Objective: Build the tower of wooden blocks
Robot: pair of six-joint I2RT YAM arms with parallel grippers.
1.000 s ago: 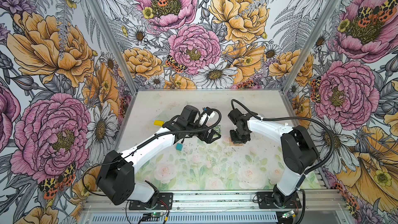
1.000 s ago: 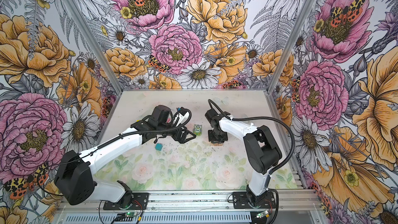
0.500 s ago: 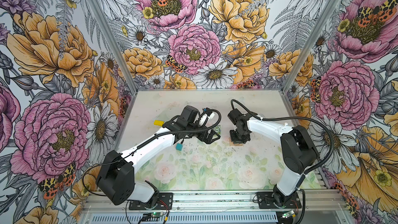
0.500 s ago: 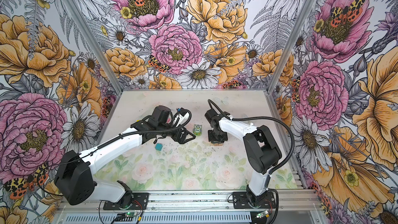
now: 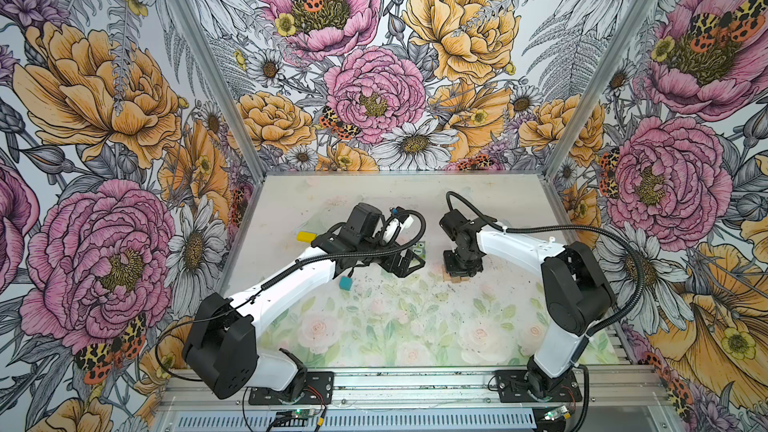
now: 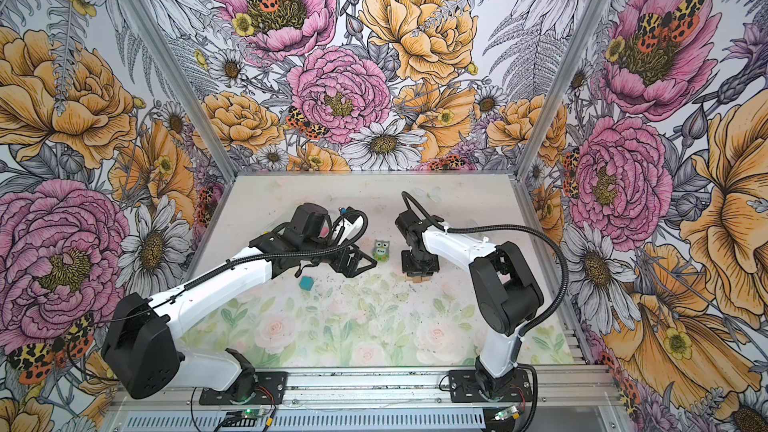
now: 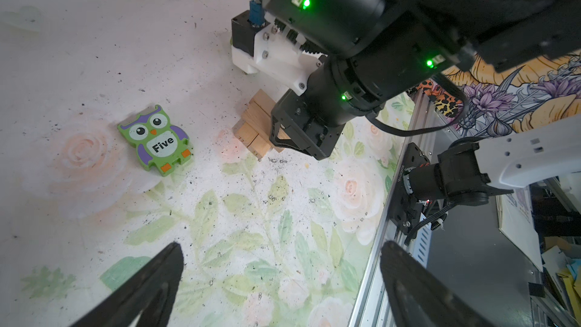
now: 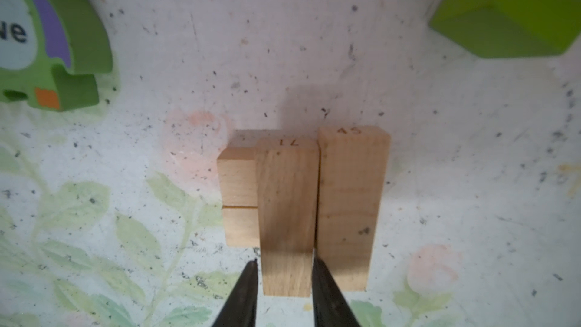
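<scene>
I'm on the second layer, I judge: right claw [image 8: 284, 256] narrow astride a tan bar [image 8: 287, 209] atop the wood block tower [image 5: 454, 279], four o'clock of the owl piece [image 6: 381, 250]; whether it grips I cannot tell. My left claw [image 7: 279, 278] is wide, empty. Next: let go, lift straight.

Tan bars [image 8: 287, 215] with numbered ends; a lime-green block [image 8: 509, 11]; a teal cube [image 5: 345, 283]; a yellow block [image 5: 304, 236]; the owl piece [image 7: 155, 141] — green, purple wings, white belly. The surface [image 5: 415, 326] — pale pink roses, green leaves.
</scene>
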